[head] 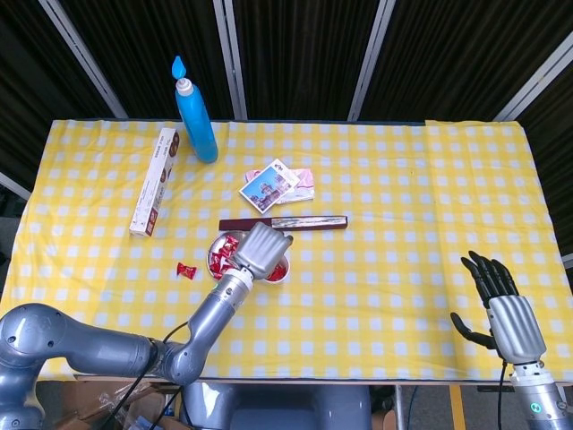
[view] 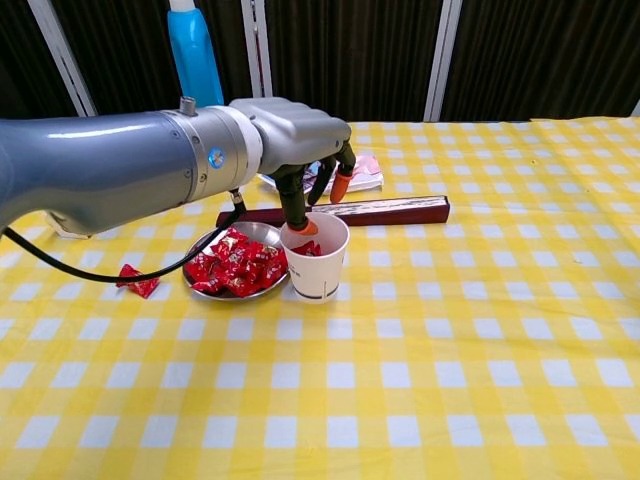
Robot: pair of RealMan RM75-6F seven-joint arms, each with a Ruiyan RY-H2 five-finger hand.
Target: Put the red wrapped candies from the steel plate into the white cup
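A steel plate (view: 209, 243) (head: 215, 253) holds a heap of red wrapped candies (view: 232, 268). Just to its right stands the white cup (view: 318, 262), with red candy showing inside. My left hand (view: 300, 168) (head: 261, 250) hovers directly above the cup, fingers spread apart and holding nothing. In the head view this hand hides most of the cup. One stray red candy (view: 137, 281) (head: 186, 270) lies on the cloth left of the plate. My right hand (head: 500, 305) stays at the table's near right edge, fingers extended, with nothing in it.
A dark flat bar (head: 284, 223) lies just behind the plate and cup. Behind it are picture cards (head: 274, 185), a blue bottle (head: 195, 120) and a long white box (head: 154, 181). Yellow checked cloth (head: 403, 215) covers the table.
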